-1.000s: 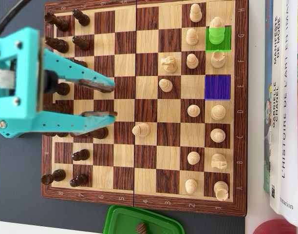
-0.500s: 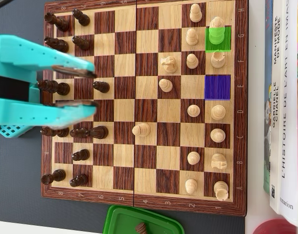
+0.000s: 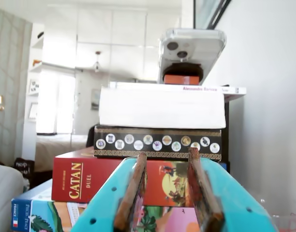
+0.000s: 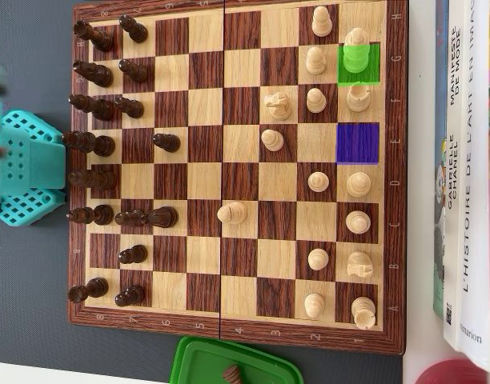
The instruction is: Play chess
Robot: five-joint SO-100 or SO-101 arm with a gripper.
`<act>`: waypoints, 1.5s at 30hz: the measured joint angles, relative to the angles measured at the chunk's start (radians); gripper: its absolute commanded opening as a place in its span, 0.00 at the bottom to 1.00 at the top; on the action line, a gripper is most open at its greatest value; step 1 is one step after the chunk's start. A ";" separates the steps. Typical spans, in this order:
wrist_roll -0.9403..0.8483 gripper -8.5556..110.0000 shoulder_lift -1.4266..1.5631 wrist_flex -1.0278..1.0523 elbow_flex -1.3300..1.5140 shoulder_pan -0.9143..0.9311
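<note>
Turquoise plastic gripper [image 3: 170, 220]: two rust-brown padded fingers [image 3: 131, 193] spread apart, nothing between them, nothing touched; pointed at a stack of boxes, not at the board.
Arm in overhead view: turquoise robot base [image 4: 21, 168] just off the left edge of the board, beside the dark pieces.
Wooden chessboard [image 4: 233, 172]: on a dark grey mat [image 4: 29, 320]; dark brown chess pieces [image 4: 93, 144] crowded along the left side, cream chess pieces [image 4: 357, 186] along the right.
Marked squares: bright green square [image 4: 359, 70] under a cream piece near the top right; blue-violet square [image 4: 358, 143] lower in the same column, bare.
Readable writing: "CATAN DUEL" on a red game box [image 3: 80, 181]; "Alessandro Baricco" on a white book spine [image 3: 206, 89]; "L'HISTOIRE DE L'ART EN IMAGES", partly cut off, on white books [image 4: 469, 160] right of the board.
Stack top: white smartphone in clear case [image 3: 191, 48], tilted, cameras facing out.
Bottom edge: green plastic lid [image 4: 229, 364] with one dark piece on it.
</note>
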 measured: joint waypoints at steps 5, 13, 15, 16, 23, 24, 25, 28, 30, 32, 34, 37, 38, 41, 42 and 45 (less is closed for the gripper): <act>0.000 0.19 0.003 -0.202 0.028 0.000; 0.000 0.18 0.006 -0.502 0.034 0.000; 0.000 0.18 0.008 -0.583 0.034 0.000; 0.000 0.19 0.006 -0.621 0.034 0.002; 0.000 0.18 0.021 -0.859 0.034 0.005; 0.000 0.18 0.023 -0.884 0.034 0.005; 0.000 0.18 0.023 -0.907 0.034 0.005; 0.000 0.18 0.023 -0.983 0.034 0.006; 0.000 0.18 0.023 -1.023 0.034 0.011; 0.000 0.18 0.023 -1.055 0.034 0.012; -0.002 0.18 0.023 -1.092 0.034 0.012; -0.029 0.18 0.023 -1.155 0.034 0.014; -0.048 0.18 0.023 -1.181 0.034 0.014; -0.110 0.18 0.025 -1.267 0.034 0.014; -0.123 0.18 0.025 -1.276 0.034 0.014; -0.137 0.18 0.025 -1.289 0.034 0.014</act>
